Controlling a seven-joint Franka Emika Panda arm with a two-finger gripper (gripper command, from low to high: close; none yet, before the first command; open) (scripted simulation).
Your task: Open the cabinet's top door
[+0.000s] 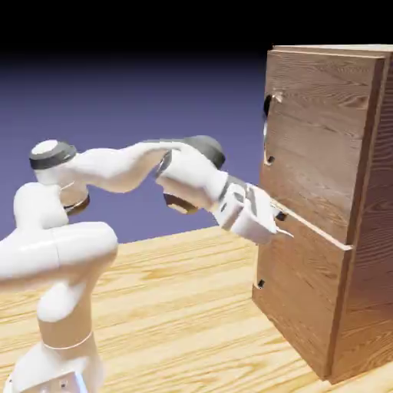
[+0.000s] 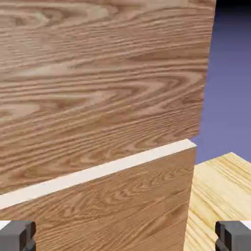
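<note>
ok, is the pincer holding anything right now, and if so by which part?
Nothing held: the pincer is open, with no handle between its tips.

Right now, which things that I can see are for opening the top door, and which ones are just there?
For the job:
- the top door
- its handle, at the door's edge
- the cabinet
- the gripper, open and holding nothing

Just there:
- the lower door
- the wooden table underneath
</note>
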